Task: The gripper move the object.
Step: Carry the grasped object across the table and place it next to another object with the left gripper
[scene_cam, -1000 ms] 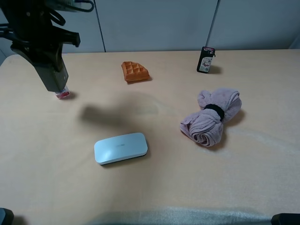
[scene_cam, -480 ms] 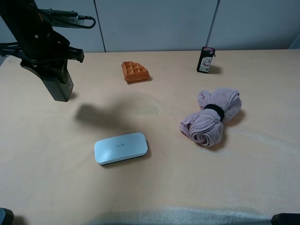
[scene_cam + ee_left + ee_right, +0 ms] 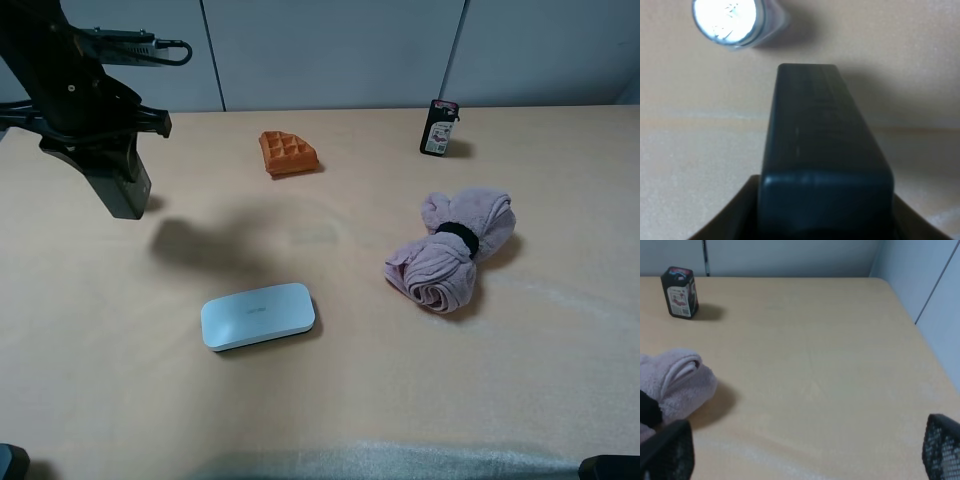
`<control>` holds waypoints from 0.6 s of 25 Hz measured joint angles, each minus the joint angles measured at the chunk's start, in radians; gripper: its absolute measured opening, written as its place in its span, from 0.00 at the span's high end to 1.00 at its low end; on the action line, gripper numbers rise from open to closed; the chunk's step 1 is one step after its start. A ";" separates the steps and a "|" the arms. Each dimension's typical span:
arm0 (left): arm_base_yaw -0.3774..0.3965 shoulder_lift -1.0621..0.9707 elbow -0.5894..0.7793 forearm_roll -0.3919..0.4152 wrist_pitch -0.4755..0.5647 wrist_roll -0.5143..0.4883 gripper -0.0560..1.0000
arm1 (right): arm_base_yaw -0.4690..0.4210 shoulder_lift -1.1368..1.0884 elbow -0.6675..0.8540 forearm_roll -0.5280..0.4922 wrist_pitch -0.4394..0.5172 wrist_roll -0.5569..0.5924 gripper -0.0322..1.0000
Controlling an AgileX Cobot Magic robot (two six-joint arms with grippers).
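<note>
My left gripper (image 3: 98, 150) is shut on the object, a dark green-black flat-sided box (image 3: 122, 188), and holds it hanging above the table at the far left, its shadow cast to the right. In the left wrist view the box (image 3: 824, 145) fills the middle between the black fingers (image 3: 740, 215). A small clear silver-capped bottle (image 3: 731, 22) stands on the table just beyond it. That small bottle is hidden in the high view. My right gripper (image 3: 805, 452) is open and empty over the table's right side.
An orange waffle (image 3: 288, 152) lies at the back middle. A small black box with a pale label (image 3: 438, 127) stands at the back right. A rolled pink towel (image 3: 455, 250) lies right of centre. A pale blue case (image 3: 258, 315) lies front left.
The left arm has moved a little lower with the box. The small clear bottle that showed below it one second ago is now hidden behind it.
</note>
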 joint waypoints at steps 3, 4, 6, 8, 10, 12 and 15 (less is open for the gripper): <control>0.001 0.000 0.000 0.000 -0.004 -0.001 0.49 | 0.000 0.000 0.000 0.000 0.000 0.000 0.30; 0.001 0.000 0.000 0.000 -0.008 -0.001 0.49 | 0.000 0.000 0.000 0.000 0.000 0.000 0.30; 0.001 0.000 0.001 0.000 -0.015 -0.001 0.49 | 0.000 0.000 0.000 0.000 0.000 0.000 0.30; 0.001 0.000 0.001 0.000 -0.016 -0.005 0.49 | 0.000 0.000 0.000 0.000 0.000 0.000 0.30; 0.001 0.000 0.001 0.000 -0.016 -0.008 0.49 | 0.000 0.000 0.000 0.000 0.000 0.000 0.30; 0.001 0.005 0.002 0.000 -0.016 -0.008 0.49 | 0.000 0.000 0.000 0.000 0.000 0.000 0.30; 0.001 0.020 0.015 0.000 -0.018 -0.009 0.49 | 0.000 0.000 0.000 0.000 0.000 0.000 0.30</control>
